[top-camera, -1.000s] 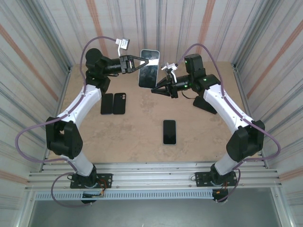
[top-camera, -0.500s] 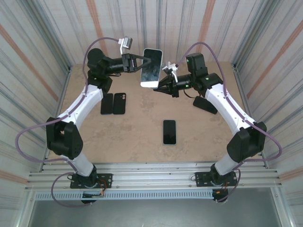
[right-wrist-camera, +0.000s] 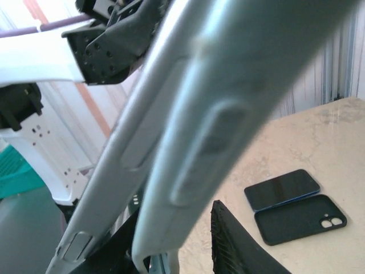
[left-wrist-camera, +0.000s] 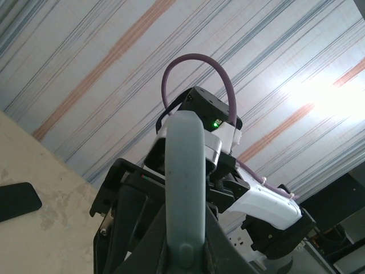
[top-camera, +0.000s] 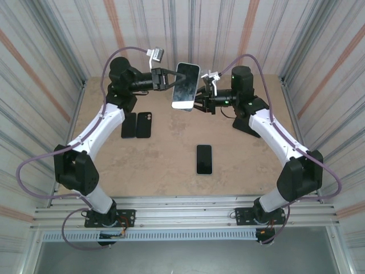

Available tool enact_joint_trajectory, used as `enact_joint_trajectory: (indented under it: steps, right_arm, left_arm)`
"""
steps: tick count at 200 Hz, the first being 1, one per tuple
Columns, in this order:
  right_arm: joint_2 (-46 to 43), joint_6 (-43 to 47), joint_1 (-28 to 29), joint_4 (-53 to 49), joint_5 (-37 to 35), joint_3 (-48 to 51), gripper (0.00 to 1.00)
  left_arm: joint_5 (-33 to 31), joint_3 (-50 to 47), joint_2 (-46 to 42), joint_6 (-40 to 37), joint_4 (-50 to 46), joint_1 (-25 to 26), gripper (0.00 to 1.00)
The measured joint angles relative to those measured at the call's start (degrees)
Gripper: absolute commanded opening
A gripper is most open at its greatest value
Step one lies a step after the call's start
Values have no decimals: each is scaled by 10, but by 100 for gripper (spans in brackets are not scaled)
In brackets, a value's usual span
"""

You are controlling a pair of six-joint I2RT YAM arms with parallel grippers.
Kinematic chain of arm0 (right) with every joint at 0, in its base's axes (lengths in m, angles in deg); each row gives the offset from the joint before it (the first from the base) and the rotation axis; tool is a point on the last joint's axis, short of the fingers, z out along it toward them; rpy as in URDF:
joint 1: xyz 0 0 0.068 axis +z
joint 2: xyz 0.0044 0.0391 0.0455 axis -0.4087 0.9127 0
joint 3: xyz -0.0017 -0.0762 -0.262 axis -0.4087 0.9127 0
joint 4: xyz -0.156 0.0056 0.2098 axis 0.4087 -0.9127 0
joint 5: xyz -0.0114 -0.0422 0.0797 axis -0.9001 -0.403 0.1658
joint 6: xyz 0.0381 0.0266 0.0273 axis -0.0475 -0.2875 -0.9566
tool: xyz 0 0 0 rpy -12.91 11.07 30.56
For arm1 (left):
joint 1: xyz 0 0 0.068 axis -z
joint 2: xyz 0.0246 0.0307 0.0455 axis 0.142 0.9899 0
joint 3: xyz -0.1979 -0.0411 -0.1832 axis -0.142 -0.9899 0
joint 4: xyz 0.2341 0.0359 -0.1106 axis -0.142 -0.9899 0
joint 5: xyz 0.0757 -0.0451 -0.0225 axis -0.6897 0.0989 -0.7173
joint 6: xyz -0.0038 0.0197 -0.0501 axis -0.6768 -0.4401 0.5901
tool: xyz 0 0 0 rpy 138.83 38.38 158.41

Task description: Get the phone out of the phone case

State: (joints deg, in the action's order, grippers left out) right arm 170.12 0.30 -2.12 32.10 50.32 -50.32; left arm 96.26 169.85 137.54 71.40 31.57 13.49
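At the left of the table [top-camera: 165,165] a black phone [top-camera: 129,125] and an empty black case [top-camera: 144,124] are laid just beside each other. Above the far middle, a pale phone case [top-camera: 183,105] is held off the table, clamped at its left edge by the left gripper [top-camera: 173,80]; the phone [top-camera: 186,84] is partly out of it, screen showing. The right gripper [top-camera: 199,103] is set at the case's right edge, and its jaws are apart. Another dark phone [top-camera: 204,158] is seen lying flat nearer the middle. A dark flat item [top-camera: 246,125] is partly covered by the right arm.
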Motion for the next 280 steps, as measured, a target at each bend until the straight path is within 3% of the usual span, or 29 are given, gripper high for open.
enact_joint_trajectory:
  steps: [49, 107, 158, 199, 242, 265, 280]
  right_arm:
    - [-10, -200, -3, 176, -30, 87, 37]
    - [-10, -483, 13, 363, -171, 200, 34]
    - [-16, -604, 30, 432, -252, 229, 24]
    - [-16, -659, 32, 463, -268, 233, 10]
    - [-13, -688, 32, 485, -278, 245, 4]
    - [-12, -700, 34, 502, -285, 252, 3]
    - [-12, -702, 38, 505, -286, 253, 2]
  left_arm:
    - [-87, -35, -12, 26, 6, 6, 0]
    - [-227, -126, -24, 131, 45, 10, 0]
    - [-247, -135, -11, 191, 66, 10, 1]
    - [-249, -135, -1, 209, 80, 11, 4]
    - [-248, -134, 11, 223, 87, 11, 18]
    - [-248, -132, 24, 218, 79, 12, 35]
    - [-247, -131, 29, 218, 68, 12, 51]
